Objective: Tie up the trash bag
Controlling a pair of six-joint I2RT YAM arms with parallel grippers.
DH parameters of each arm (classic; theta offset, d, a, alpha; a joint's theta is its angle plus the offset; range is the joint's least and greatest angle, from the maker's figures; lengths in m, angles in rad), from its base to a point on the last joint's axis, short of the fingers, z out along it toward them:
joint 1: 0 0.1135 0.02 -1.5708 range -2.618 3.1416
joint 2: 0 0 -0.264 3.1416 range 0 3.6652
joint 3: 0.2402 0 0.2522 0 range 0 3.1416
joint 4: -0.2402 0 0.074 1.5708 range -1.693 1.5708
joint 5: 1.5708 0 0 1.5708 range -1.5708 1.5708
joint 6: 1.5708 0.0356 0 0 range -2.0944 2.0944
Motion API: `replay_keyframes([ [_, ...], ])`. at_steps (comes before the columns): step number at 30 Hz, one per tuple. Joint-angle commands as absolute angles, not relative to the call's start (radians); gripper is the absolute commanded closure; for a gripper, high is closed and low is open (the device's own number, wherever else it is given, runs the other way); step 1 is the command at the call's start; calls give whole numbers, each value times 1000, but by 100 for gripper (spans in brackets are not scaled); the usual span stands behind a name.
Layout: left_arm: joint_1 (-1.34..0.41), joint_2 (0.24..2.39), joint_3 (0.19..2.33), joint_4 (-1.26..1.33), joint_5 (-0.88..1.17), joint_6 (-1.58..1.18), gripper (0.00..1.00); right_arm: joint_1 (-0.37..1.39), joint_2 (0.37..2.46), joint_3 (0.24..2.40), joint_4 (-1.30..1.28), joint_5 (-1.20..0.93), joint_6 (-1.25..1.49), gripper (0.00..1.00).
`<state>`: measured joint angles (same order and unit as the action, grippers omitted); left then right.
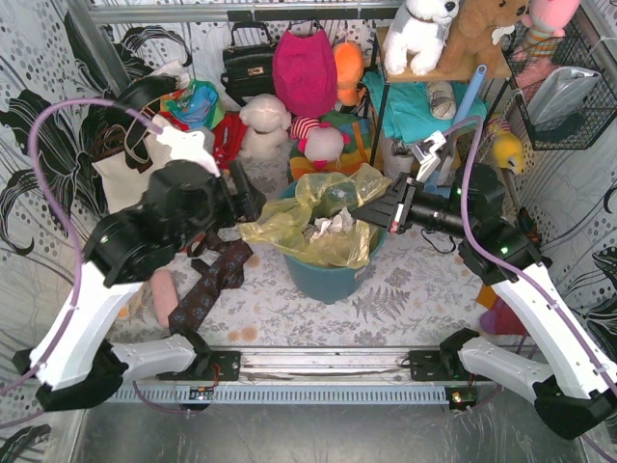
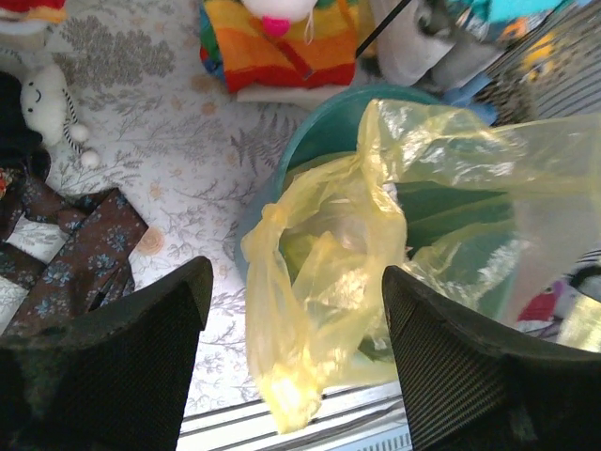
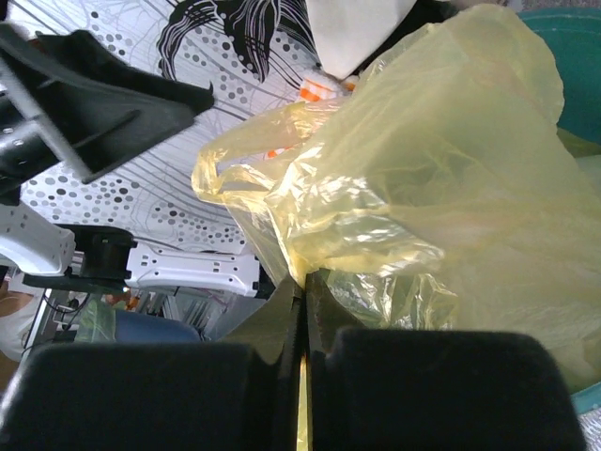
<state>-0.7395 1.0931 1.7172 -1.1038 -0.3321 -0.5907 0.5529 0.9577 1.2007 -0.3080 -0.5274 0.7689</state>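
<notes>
Paper (image 1: 331, 227) crumpled inside the trash bag (image 1: 333, 253) shows only from overhead.

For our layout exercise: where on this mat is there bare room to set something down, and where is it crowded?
Bare mat lies between the teal bin and the front rail, and right of the bin. Crowded: patterned cloth left, plush toys behind.

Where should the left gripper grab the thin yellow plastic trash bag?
Pinch the trash bag's loose flap hanging over the round teal plastic bin's left rim, coming from the left; it droops free between the open left gripper's fingers.
</notes>
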Motion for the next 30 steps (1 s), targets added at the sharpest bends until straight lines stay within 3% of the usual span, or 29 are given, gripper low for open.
replay_keyframes([
  [1, -709, 1177, 1715, -1122, -327, -567, 17, 552, 954, 1251, -308, -515, 749, 100],
  [5, -588, 1190, 1614, -1073, -162, -543, 17, 552, 946, 1253, -316, -510, 746, 100],
  [8, -554, 1187, 1551, -1047, -92, -531, 26, 552, 942, 1253, -320, -497, 744, 100],
  [16, -510, 1154, 1490, -999, -2, -498, 76, 552, 954, 1265, -317, -488, 744, 100],
  [21, -499, 1147, 1543, -944, 54, -483, 100, 552, 970, 1288, -318, -465, 738, 100],
  [30, -499, 1140, 1642, -664, 150, -497, 100, 552, 1018, 1438, -338, -309, 725, 100],
])
